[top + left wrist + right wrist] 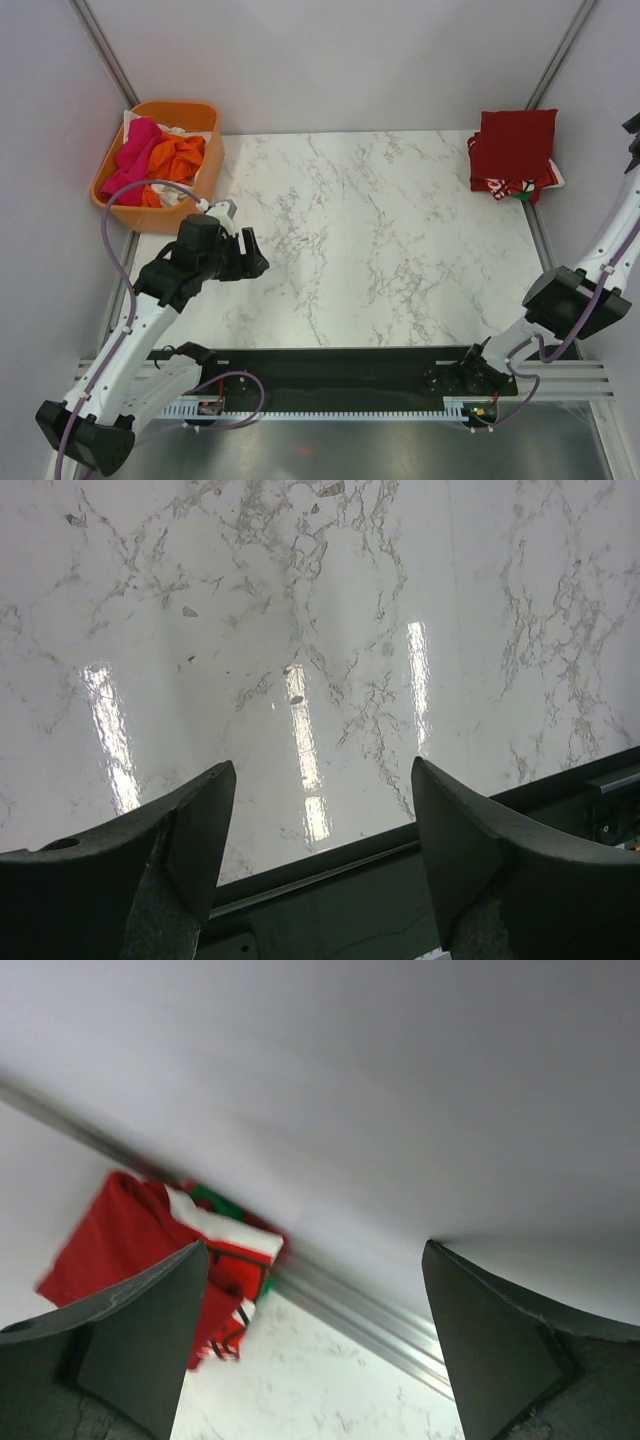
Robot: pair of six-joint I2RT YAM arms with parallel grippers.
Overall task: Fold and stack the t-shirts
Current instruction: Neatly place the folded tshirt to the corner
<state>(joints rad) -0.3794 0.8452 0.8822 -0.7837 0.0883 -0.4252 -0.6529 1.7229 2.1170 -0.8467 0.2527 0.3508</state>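
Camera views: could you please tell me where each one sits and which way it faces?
Top external: fixed overhead at the near edge, looking down on the marble table, orange tub and folded red stack; both arms show.
Left wrist: on its arm, facing bare marble near the front rail; open left pincer shows.
Right wrist: tilted toward the wall and stack; open right pincer shows.
Shared: top and right wrist see the stack.

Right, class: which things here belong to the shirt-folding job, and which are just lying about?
Job: dark-red t-shirt, folded, atop printed t-shirt; pink t-shirt and orange t-shirt, heaped in the orange tub.
Lying about: orange tub; marble table.
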